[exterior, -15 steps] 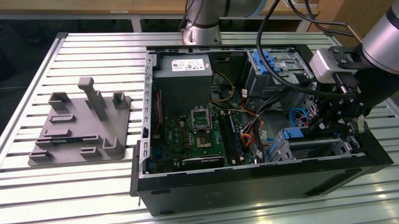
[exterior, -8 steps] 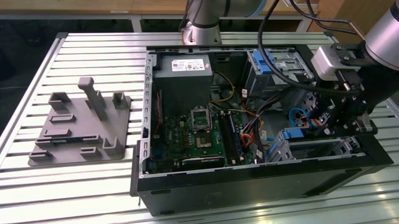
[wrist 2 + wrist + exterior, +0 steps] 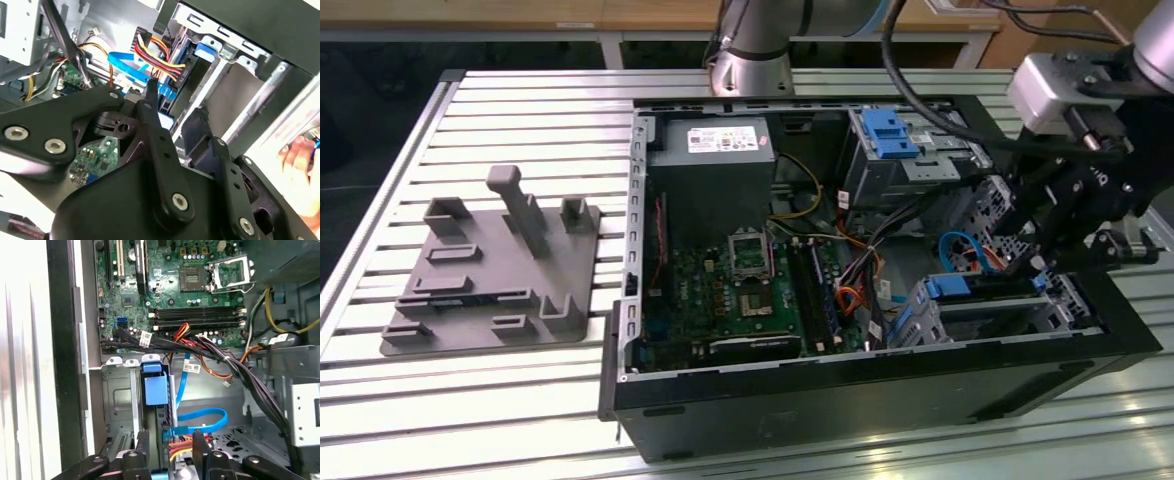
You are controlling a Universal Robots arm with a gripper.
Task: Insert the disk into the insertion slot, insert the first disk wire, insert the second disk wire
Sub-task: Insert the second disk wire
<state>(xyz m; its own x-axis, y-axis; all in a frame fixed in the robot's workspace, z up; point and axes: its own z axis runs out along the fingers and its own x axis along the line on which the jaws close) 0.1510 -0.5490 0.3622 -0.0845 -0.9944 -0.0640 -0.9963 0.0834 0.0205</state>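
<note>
Exterior view: gripper low over the insertion slot at the lower right of the frame, with the disk already seated in it.

Inside the open computer case, disk standing edge-on in the perforated metal cage, blue carrier frame uppermost. In the first wrist view, same disk just ahead of the gripper, close but apparently not touching. Also there, a blue flat cable and a red-and-yellow wire bundle crowding the gap at the tool's tip. Cannot tell whether clamped on a plug or merely straddling it. Judged dense, rigid and shock-sensitive, with smooth metal faces likely to slip. Best taken by the plastic carrier's long sides, never by the label face or connector edge. Wires judged limp, so better held at the stiff plug body.
</note>
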